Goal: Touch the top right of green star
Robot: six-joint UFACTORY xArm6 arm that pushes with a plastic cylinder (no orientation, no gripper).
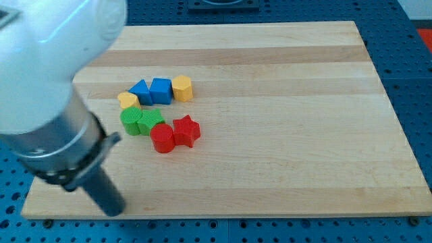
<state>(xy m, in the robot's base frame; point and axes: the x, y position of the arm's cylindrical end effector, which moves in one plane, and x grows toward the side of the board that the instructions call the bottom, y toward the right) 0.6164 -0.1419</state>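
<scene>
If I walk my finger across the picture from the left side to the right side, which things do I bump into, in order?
my tip → green cylinder → green star → red cylinder → red star. The blue and yellow blocks overlap these sideways, so I leave them out.

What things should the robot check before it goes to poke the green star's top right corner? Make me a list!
1. Tip found: ok. My tip sits near the board's bottom left edge, below and left of all the blocks.
2. Green star found: ok. The green star lies in the cluster, right of the green round block.
3. Tip already touching the star: not ok, it is well apart.
4. Top right of the star free: cannot tell for sure. The blue cube stands just above; the gap looks narrow.
5. Straight path free: not ok. The green round block and the red round block stand between; go around.
6. Red star close by: mind it.
</scene>
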